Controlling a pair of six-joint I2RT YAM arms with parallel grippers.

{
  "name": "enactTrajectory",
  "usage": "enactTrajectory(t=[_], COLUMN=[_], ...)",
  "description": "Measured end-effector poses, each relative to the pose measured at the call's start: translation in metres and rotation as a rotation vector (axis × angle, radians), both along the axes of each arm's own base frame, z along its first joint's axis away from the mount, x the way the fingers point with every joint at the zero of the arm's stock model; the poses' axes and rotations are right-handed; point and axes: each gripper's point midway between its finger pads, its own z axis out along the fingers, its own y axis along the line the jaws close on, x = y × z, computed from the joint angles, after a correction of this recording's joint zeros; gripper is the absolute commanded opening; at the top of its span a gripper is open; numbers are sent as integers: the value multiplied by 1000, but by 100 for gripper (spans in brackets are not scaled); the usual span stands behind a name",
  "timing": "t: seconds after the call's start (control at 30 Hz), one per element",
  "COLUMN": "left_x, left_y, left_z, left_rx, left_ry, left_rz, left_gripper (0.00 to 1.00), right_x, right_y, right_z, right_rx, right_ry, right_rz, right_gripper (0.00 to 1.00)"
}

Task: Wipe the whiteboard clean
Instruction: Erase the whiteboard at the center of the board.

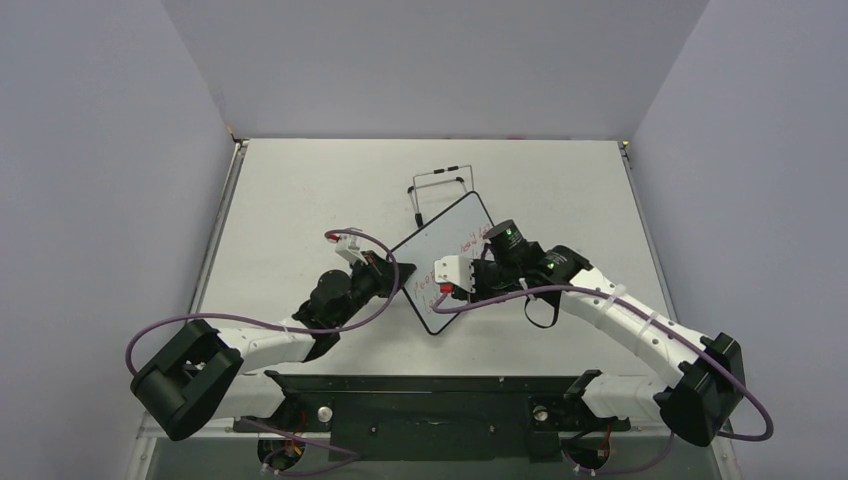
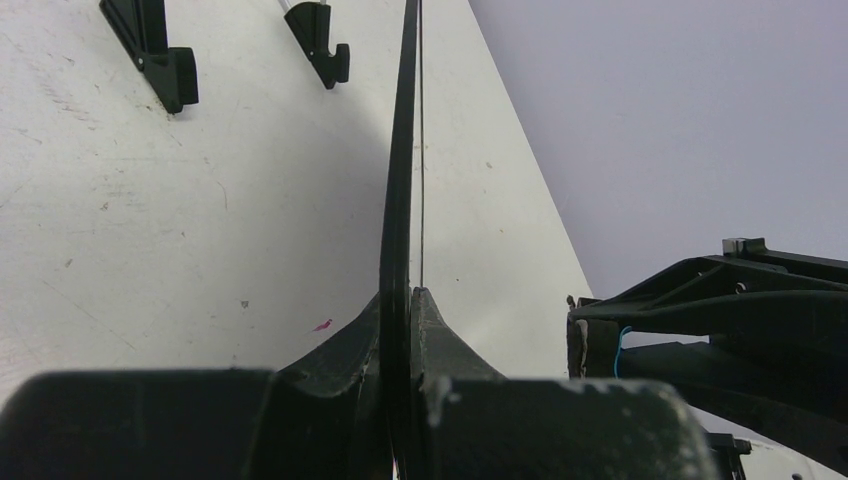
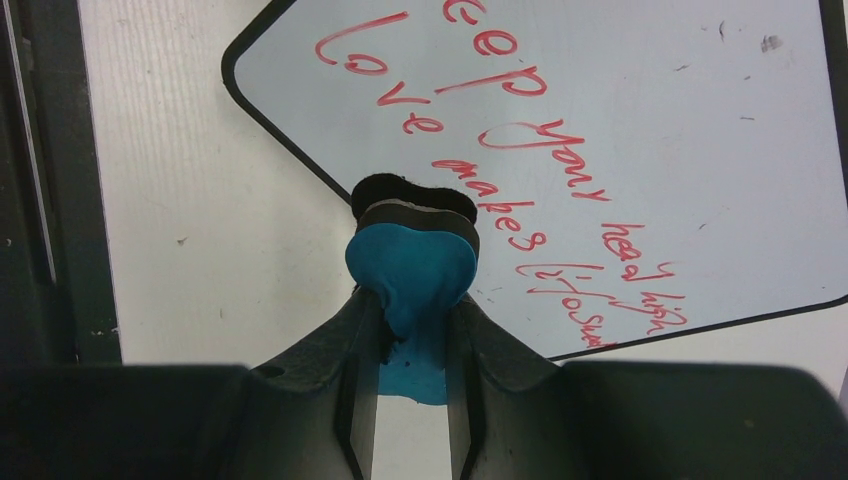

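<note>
The whiteboard (image 1: pixel 448 240) is a small white board in a thin black frame. It is held tilted over the table and bears several lines of red handwriting (image 3: pixel 520 180). My left gripper (image 1: pixel 398 272) is shut on the board's left edge, which shows edge-on in the left wrist view (image 2: pixel 400 200). My right gripper (image 1: pixel 462 285) is shut on a small blue eraser (image 3: pixel 412 265) with a dark felt pad. The pad's tip sits at the board's lower right edge, next to the writing (image 3: pixel 540 90).
A silver wire stand (image 1: pixel 440 185) stands just behind the board; its feet show in the left wrist view (image 2: pixel 170 70). A black rail (image 1: pixel 430 385) runs along the near table edge. Grey walls close in the table on three sides.
</note>
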Motion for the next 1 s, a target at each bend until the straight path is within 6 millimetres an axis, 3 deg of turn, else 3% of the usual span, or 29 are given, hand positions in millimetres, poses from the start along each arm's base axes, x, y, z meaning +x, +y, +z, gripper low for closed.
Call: enactTrajectory(t=[0.23,0.47,0.6,0.77,1.0], left_x=[-1,-6,-8,-9,-12], left_y=[-1,1,2,2,-2], left_z=[-1,1,0,-1,1], left_rx=[-7,-11,-19,-29,-25], left_ry=[17,42,64,87,82], left_rz=[-2,-3,0,2,-15], left_gripper=[0,0,0,0,0], right_x=[-7,1,-1,-4,3], right_y=[9,24,41,66,76], right_z=[3,12,12,-3,-26], right_rx=[10,39,35,8,-27], right_ry=[-19,-82,-133,-149,-116], right_rz=[11,-54,-46,-29,-52], right_gripper=[0,0,0,0,0])
